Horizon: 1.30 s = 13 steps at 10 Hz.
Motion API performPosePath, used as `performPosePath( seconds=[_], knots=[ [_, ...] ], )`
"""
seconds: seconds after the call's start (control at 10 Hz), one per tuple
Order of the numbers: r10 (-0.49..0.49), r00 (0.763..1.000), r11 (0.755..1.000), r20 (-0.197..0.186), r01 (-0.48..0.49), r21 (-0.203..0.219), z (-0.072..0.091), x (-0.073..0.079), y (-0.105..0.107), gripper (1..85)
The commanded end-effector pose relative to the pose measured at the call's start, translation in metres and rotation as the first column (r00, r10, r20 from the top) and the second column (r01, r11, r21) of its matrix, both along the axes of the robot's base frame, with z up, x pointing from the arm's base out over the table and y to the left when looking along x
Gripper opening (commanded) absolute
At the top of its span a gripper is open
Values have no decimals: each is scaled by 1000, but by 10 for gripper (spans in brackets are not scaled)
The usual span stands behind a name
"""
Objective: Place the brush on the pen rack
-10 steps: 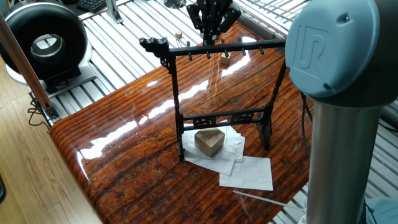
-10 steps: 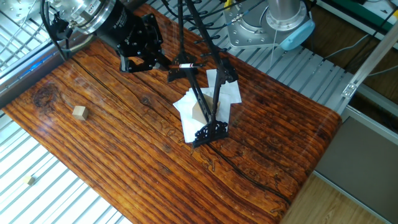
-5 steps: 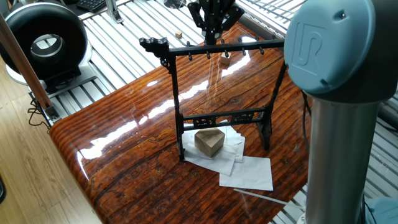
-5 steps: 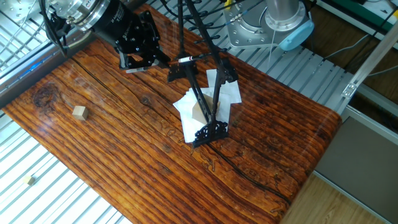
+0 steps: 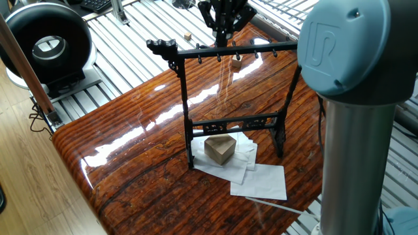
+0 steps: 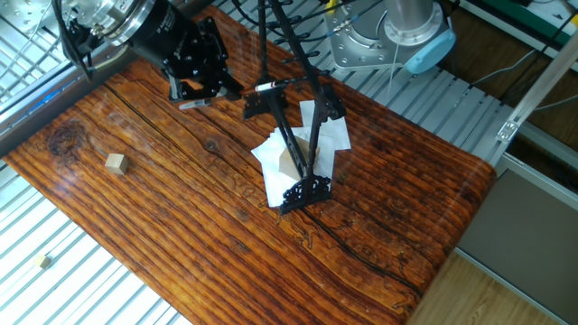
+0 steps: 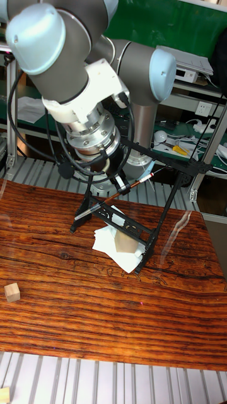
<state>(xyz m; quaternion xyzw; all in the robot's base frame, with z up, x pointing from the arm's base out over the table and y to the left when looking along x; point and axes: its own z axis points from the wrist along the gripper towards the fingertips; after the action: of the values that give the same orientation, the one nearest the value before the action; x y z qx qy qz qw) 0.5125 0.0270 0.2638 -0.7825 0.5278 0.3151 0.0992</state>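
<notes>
The black pen rack stands upright in the middle of the wooden table, over white paper; it also shows as the pen rack and the pen rack. My gripper is at the rack's top crossbar, shut on the brush, a thin dark shaft held slanted with a pale end near the crossbar. In the other fixed view the gripper sits left of the rack top and the brush reaches toward it. The gripper is behind the crossbar; the brush is hard to make out there.
A wooden block rests on white paper sheets under the rack. A small wooden cube lies apart on the table. A thin pale rod lies near the table edge. The arm's big grey joint blocks the right foreground.
The gripper has barely moved, with the brush still in it. The rack and block have not moved.
</notes>
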Motion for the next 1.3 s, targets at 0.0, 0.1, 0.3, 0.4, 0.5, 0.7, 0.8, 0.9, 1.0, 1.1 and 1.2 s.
performPosePath(
  seconds=[0.0,0.1,0.3,0.4,0.5,0.7,0.8,0.9,1.0,1.1,1.2],
  knots=[
    [9,1000,1000,11,-9,14,-3,6,-2,10],
    [7,1000,1000,4,-7,18,-2,4,-2,10],
    [9,1000,1000,-8,-9,11,0,0,-5,10],
    [12,1000,1000,-11,-12,12,1,-2,-6,10],
    [12,1000,1000,-18,-12,12,2,-3,-7,10],
    [5,1000,1000,-28,-5,5,4,-7,-7,10],
    [5,999,1000,-32,-5,0,3,-8,-8,10],
    [9,999,1000,-31,-9,0,3,-7,-9,10],
    [11,999,1000,-30,-11,-1,2,-6,-10,10],
    [13,1000,1000,-28,-13,1,2,-6,-10,10],
    [14,1000,1000,-28,-13,8,2,-5,-9,10]
  ],
)
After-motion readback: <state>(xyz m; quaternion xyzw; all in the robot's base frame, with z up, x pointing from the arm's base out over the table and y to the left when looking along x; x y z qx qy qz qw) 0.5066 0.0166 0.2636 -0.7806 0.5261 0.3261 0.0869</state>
